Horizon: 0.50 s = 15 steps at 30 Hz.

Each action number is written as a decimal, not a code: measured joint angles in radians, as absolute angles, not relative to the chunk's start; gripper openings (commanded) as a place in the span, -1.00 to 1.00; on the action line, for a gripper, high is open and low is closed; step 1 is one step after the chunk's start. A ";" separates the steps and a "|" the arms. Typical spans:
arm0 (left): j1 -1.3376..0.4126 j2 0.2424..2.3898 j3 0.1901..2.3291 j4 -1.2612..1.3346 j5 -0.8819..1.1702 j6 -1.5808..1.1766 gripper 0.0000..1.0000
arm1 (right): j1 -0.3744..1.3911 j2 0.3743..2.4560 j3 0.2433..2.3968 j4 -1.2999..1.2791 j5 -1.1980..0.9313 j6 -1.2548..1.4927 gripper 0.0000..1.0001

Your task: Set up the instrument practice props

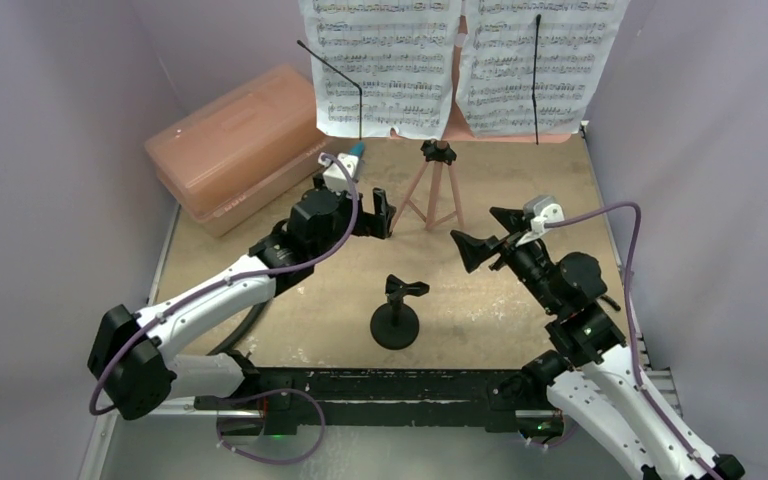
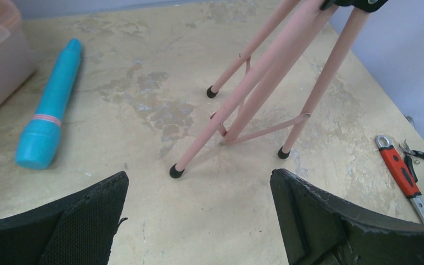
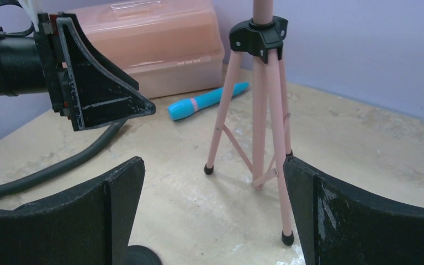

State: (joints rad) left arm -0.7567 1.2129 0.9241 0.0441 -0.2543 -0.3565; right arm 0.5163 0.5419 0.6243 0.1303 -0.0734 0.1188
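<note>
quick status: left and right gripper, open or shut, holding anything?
Left gripper: open, holding nothing.
Right gripper: open, holding nothing.

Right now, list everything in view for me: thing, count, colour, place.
music stand: one, pink, upright, far middle.
sheet-music pages: two, white, side by side atop the music stand.
toy microphone: one, cyan, lying beside the plastic case.
mic stand: one, black, upright, near middle.
plastic case: one, translucent pink, far left.
orange-handled tool: one, orange and silver, lying right of the music stand.
cable: one, black, on the table by the left arm.
left gripper: one, black, open, left of the music stand.
right gripper: one, black, open, right of the music stand.
</note>
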 measured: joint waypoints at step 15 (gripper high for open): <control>-0.739 1.425 0.880 0.426 -0.054 -0.242 0.99 | 0.516 0.707 0.548 0.463 -0.020 0.039 0.96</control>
